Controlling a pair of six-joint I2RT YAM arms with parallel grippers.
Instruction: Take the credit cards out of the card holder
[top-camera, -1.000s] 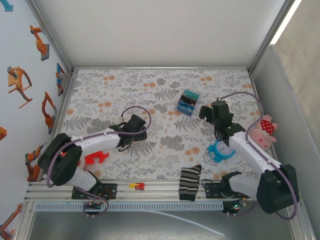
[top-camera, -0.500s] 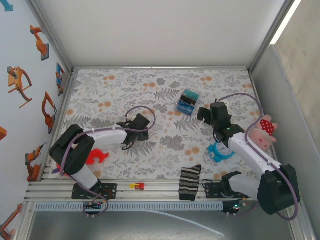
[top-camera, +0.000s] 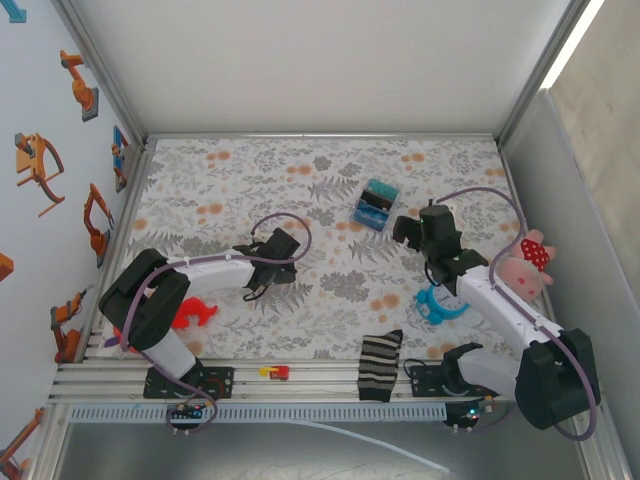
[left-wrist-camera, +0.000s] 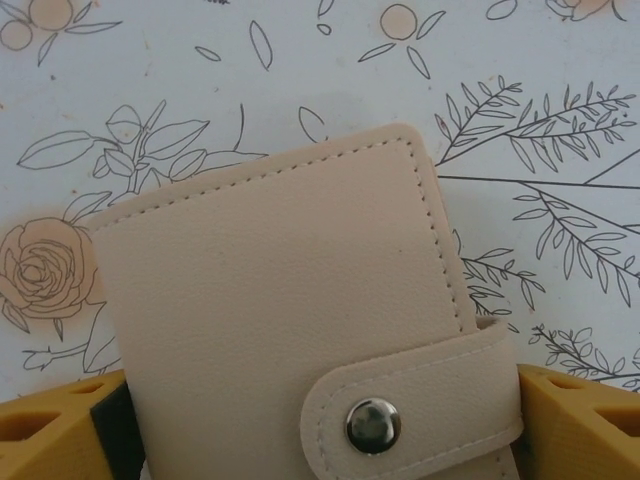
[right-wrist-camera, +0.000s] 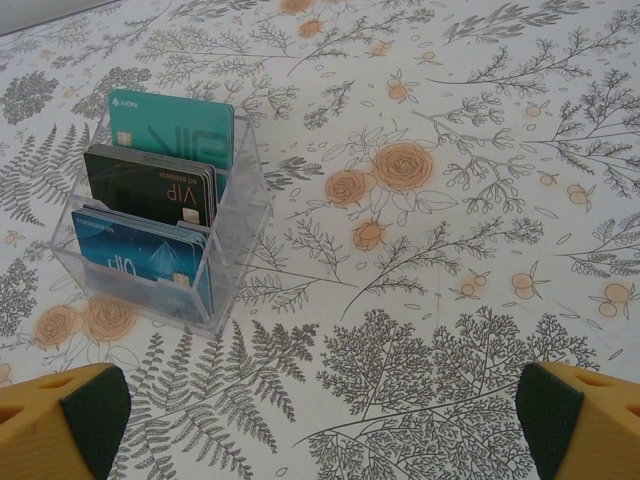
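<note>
On the counter (left-wrist-camera: 150, 60), left of centre, found the card holder (left-wrist-camera: 270, 300) lying flat, snap (left-wrist-camera: 373, 425) fastened. Lowered the left gripper (left-wrist-camera: 320, 430) astride it just now; fingers (left-wrist-camera: 580, 420) at both edges, clamping not confirmable. Held the right gripper (right-wrist-camera: 320, 410) spread wide. Judged opening not yet begun.

Card holder (left-wrist-camera: 270, 300): plain tan-beige, matching stitching, silver snap (left-wrist-camera: 373, 425).
Bench (top-camera: 300, 170): white cover, grey fern and orange flower print.
Cards (right-wrist-camera: 150, 185) in clear rack (right-wrist-camera: 245, 215), far to near: teal, black, blue.
Sock (top-camera: 380, 365), near edge: black and white stripes.
Plush (top-camera: 520, 268), right: pink, red white-spotted bow.
</note>
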